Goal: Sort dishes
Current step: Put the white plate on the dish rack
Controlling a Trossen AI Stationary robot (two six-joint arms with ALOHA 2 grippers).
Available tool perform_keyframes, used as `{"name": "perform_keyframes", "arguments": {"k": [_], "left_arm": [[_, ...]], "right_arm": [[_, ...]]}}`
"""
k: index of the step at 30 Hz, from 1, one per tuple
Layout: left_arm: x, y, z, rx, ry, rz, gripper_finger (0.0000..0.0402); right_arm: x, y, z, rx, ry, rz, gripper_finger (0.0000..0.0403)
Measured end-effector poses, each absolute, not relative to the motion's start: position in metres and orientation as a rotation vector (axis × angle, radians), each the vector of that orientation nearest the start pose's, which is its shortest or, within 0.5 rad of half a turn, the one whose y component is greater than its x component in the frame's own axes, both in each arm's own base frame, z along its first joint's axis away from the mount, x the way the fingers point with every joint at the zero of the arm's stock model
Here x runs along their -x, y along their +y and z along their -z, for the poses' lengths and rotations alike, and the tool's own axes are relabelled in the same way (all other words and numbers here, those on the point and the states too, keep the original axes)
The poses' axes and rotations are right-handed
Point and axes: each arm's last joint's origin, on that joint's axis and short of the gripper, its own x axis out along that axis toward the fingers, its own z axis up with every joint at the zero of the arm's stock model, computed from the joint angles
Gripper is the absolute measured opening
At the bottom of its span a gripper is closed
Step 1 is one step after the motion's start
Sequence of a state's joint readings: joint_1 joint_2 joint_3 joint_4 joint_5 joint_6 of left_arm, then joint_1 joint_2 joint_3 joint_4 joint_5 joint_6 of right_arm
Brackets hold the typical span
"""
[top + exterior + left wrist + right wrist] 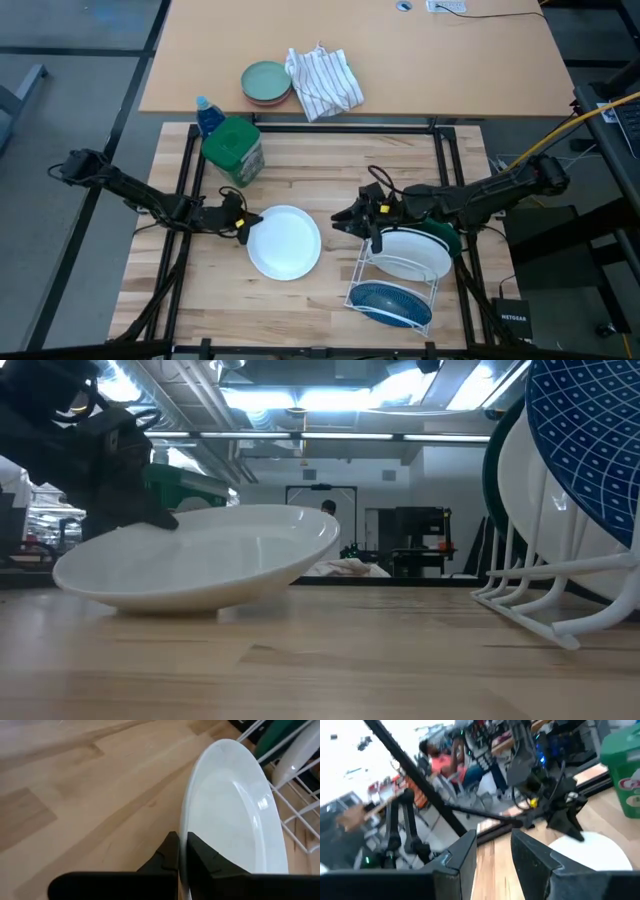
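Left claw (241, 226) is clenched on the near rim of the white plate (285, 242), its two dark fingers (172, 854) pinching the rim edge between them, as the left wrist view shows. That plate lies on the wooden surface (300, 160) beside the white wire dish rack (395, 285), on the left arm's side of it; the low view shows it tipped, the gripped edge raised and the far edge also off the wood.

Right claw (352, 214) hangs just beside the rack, at the end nearest the loose plate, with nothing between its fingers — they stand apart in the right wrist view, facing the other arm. Three dishes stand on edge in the rack: a dark green plate (448, 240), a second white plate (410, 253) against it, and the smaller blue patterned plate (392, 303) at the rack's far end from the green-lidded jar (233, 150). By my reading, one dish is left to sort.

The risks sit in that thin rim grip. A glazed plate held by an edge pinch could swivel or slip out as it lifts — it would drop flat or slide off toward the rack. Carrying it across could also clip the right claw or the rack's wires, and a knock there could topple the upright plates. A free slot must be hit squarely, or the plate could wedge.
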State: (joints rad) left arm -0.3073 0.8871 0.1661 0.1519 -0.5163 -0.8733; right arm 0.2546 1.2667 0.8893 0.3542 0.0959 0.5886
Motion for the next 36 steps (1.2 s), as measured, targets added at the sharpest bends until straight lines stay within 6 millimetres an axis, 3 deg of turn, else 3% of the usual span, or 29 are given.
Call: {"name": "perform_keyframes", "arguments": {"k": [9,23,30,36], "left_arm": [[-0.156,-0.035,-0.149,0.494,0.343,-0.346,0.0001],[-0.159,-0.035,-0.154,0.378,0.308,-0.307,0.0],[-0.161,-0.036,-0.159,0.337,0.268,-0.285,0.0],[-0.162,-0.036,-0.163,0.309,0.238,-0.272,0.0]], "right_arm": [[-0.307,0.078,-0.297,-0.551,0.152,-0.144,0.0127],[-0.357,0.073,-0.308,-0.458,0.464,0.124,0.0127],[-0.381,0.057,-0.307,-0.485,0.55,0.128,0.0127],[-0.387,0.04,-0.295,-0.544,0.623,0.169,0.0127]]}}
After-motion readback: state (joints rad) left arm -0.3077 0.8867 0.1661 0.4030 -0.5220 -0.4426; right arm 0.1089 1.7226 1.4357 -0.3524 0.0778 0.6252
